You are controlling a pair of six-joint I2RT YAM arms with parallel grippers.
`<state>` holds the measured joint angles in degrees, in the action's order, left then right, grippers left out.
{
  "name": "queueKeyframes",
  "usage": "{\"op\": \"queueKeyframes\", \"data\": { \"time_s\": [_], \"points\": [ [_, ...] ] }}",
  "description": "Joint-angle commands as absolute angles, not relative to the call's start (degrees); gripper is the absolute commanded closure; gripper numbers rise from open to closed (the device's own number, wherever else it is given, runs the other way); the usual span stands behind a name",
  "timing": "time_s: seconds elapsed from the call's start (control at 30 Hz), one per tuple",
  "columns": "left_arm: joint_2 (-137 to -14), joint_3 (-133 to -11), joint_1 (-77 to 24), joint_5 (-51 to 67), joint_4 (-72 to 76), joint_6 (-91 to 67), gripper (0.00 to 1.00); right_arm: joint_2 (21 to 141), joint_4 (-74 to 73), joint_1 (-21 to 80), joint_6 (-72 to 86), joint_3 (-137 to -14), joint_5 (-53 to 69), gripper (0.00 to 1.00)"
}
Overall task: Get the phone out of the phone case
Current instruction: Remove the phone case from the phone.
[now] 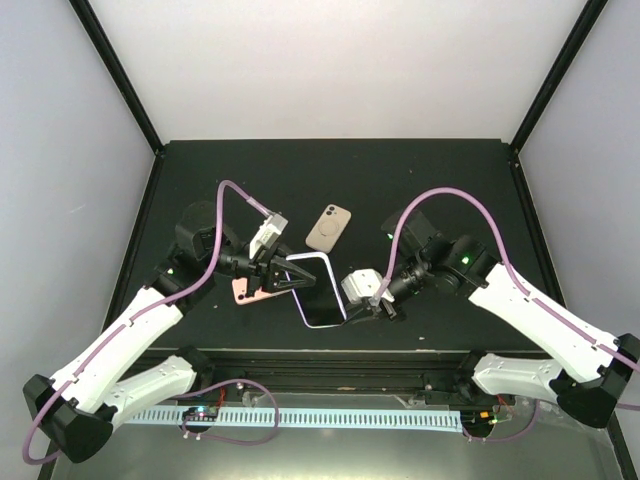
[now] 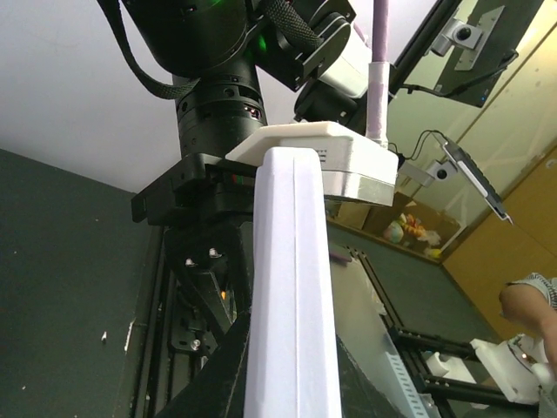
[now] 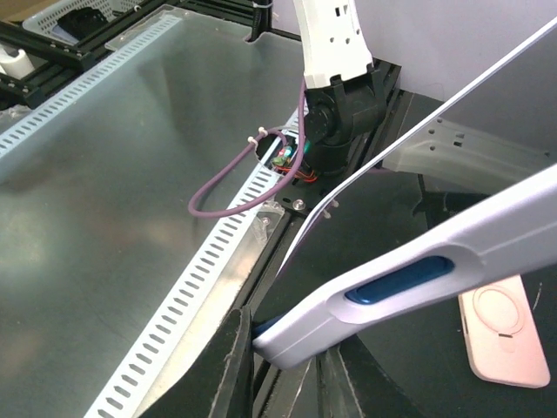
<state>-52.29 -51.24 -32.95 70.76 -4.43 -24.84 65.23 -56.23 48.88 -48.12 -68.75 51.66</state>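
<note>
**Item.** A dark-screened phone (image 1: 322,292) sits in a pale lavender-white plastic phone case (image 3: 509,218). The phone is not yet out: as far as the views show, the case wraps its edges. The assembly spans the gap between the two grippers and appears tilted up off the black table top (image 1: 450,180).

**Left gripper** (image 1: 289,277). The jaws are drawn narrow and pinch one end of the case. In the wrist view the case's edge runs straight out from between them.

**Right gripper** (image 1: 379,305). The jaws are narrow on the opposite long edge, close to a corner. A blue side button (image 3: 405,280) lies just beyond the fingertips.

It cannot be told whether either pair bears on the case alone or on case and glass together.

**Hazards, in my judgement.**
1. If both pairs clamp phone and case as one, pulling apart will only strain the grips, and the phone will not be released.
2. Both holds are thin edge pinches, so a peel or twist could let the smooth plastic slide out and drop the assembly.
3. If the phone pops free with nothing holding it, it falls to the table below the jaws.
4. Bending the case across the span puts load on the glass.
5. A beige ringed phone case (image 1: 330,228) lies beyond both jaws, and a pink flat item (image 1: 244,292) lies behind the left jaws. Either could be struck by a wide swing.
</note>
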Motion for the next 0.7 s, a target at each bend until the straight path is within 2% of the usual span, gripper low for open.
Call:
{"op": "queueKeyframes", "data": {
  "time_s": [0.0,0.37,0.67],
  "points": [
    [-51.8,-53.9,-32.9,78.2,-2.2,-33.2,0.99,64.7,-54.9,49.0,-56.0,-68.3,43.1,0.82],
    [-51.7,-53.4,-33.0,79.0,-1.7,-34.7,0.98,64.5,-53.4,48.9,-56.7,-68.4,40.1,0.80],
    [-50.7,-52.4,-33.0,78.9,-1.7,-34.1,0.98,64.8,-42.7,46.9,-41.7,-66.7,35.7,0.80]
  ]
}}
